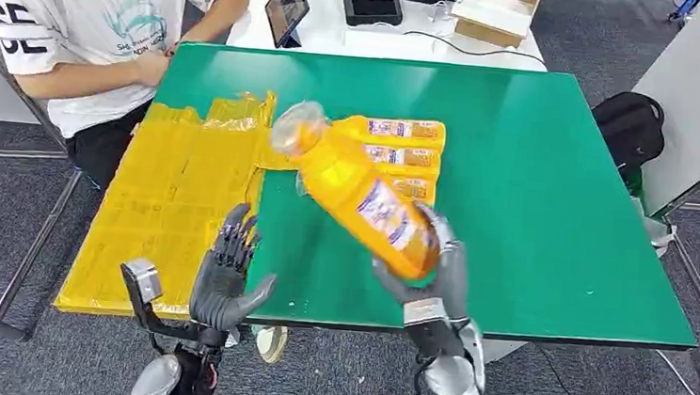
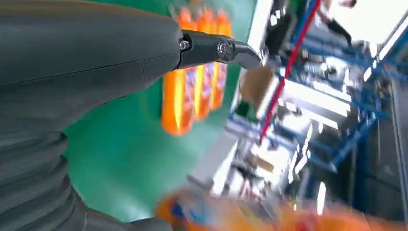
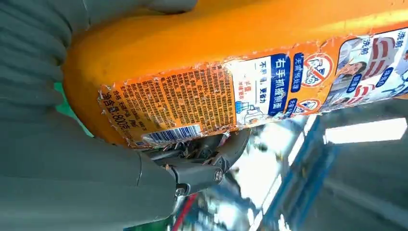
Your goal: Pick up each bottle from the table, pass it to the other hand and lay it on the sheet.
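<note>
My right hand (image 1: pixel 434 278) grips the base of an orange bottle (image 1: pixel 356 193) with a printed label, held above the green table (image 1: pixel 535 193) and tilted so its clear cap points toward the far left. Its label fills the right wrist view (image 3: pixel 250 91). My left hand (image 1: pixel 225 277) is open, fingers spread, near the front table edge, left of the bottle and apart from it. Three more orange bottles (image 1: pixel 404 153) lie side by side mid-table, also seen in the left wrist view (image 2: pixel 192 86). The yellow sheet (image 1: pixel 172 198) covers the table's left part.
A person in a white T-shirt (image 1: pixel 77 25) sits at the far left corner, hands near the sheet. Behind the green table a white table (image 1: pixel 331 31) carries a tablet (image 1: pixel 287 6), a black device (image 1: pixel 372 4) and a cardboard box (image 1: pixel 498 11). A black bag (image 1: pixel 630 125) lies at the right.
</note>
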`<state>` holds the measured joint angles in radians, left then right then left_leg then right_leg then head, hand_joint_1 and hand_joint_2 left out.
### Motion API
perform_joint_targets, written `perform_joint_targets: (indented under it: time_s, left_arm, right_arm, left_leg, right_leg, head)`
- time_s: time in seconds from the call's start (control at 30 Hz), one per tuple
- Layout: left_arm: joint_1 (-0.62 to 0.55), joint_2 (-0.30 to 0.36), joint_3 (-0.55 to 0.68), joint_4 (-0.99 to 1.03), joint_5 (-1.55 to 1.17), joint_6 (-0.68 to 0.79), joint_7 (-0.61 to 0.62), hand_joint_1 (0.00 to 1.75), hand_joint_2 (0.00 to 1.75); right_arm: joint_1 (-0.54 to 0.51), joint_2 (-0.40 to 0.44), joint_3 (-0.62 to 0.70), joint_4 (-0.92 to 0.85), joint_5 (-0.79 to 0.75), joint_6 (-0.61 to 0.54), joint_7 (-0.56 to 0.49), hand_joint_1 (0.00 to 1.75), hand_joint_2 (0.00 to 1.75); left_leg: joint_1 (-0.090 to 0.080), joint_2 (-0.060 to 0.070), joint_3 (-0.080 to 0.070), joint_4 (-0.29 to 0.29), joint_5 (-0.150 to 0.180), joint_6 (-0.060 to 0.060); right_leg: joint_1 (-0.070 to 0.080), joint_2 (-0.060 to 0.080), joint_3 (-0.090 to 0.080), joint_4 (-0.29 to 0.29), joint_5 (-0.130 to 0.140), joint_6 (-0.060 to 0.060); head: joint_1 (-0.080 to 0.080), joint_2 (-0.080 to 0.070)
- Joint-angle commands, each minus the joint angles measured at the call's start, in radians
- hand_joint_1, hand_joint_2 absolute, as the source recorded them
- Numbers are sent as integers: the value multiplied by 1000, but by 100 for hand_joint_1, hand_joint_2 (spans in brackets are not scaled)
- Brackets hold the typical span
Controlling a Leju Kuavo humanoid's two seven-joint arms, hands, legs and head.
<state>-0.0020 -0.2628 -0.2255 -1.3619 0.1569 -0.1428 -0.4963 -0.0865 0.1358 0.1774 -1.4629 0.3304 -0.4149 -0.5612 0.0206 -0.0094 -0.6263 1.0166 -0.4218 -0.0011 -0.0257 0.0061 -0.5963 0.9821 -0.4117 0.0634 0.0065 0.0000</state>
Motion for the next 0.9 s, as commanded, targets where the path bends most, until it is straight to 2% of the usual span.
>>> perform_joint_targets:
  time_s: [0.03, 0.13, 0.33, 0.57, 0.83, 0.87, 0.9]
  left_arm:
    - [-44, 43, -87, 3, 97, -103, 34, 0, 175]
    - [-43, 45, -94, 2, 60, -82, 22, 0, 175]
    - [-51, 36, -92, 22, 60, -84, 26, 0, 175]
    - [-43, 30, -92, 29, 83, -127, 41, 0, 175]
    - [-56, 33, -107, 53, 53, -140, 36, 0, 175]
    - [-57, 38, -112, 47, 12, -110, 21, 3, 175]
    - [-58, 42, -119, 47, -25, -85, 7, 30, 175]
  right_arm:
    - [-46, 88, 188, 402, 47, 86, -65, 175, 175]
    - [-53, 89, 203, 424, 46, 99, -63, 175, 175]
    - [-74, 96, 256, 487, 73, 121, -40, 175, 175]
    - [-103, 113, 314, 659, 81, 210, -23, 175, 175]
    - [-108, 121, 321, 644, 83, 231, -20, 175, 175]
    - [-107, 121, 320, 643, 82, 231, -19, 175, 175]
    - [-105, 122, 319, 641, 81, 230, -18, 175, 175]
  left_leg:
    - [1, 4, 10, -3, -2, 1]
    - [0, 2, 5, -2, -1, 1]
    - [1, 3, 5, -2, -1, 1]
    - [1, 2, 7, -2, -1, 1]
    - [1, 0, 7, -1, -2, 1]
    - [0, 1, 3, -1, -1, 1]
    - [1, 1, 5, -1, -1, 1]
  right_leg:
    - [2, 2, 8, -3, -1, -5]
    - [2, 1, 4, -1, -1, -2]
    - [2, 1, 4, -1, -1, -3]
    - [2, 1, 6, -2, -1, -3]
    - [2, -1, 6, -2, -2, -4]
    - [1, -1, 3, -1, -1, -2]
    - [2, 0, 4, -1, -1, -3]
  head:
    - [0, 0]
    - [0, 0]
    - [0, 0]
    - [0, 0]
    - [0, 0]
    - [0, 0]
    - [0, 0]
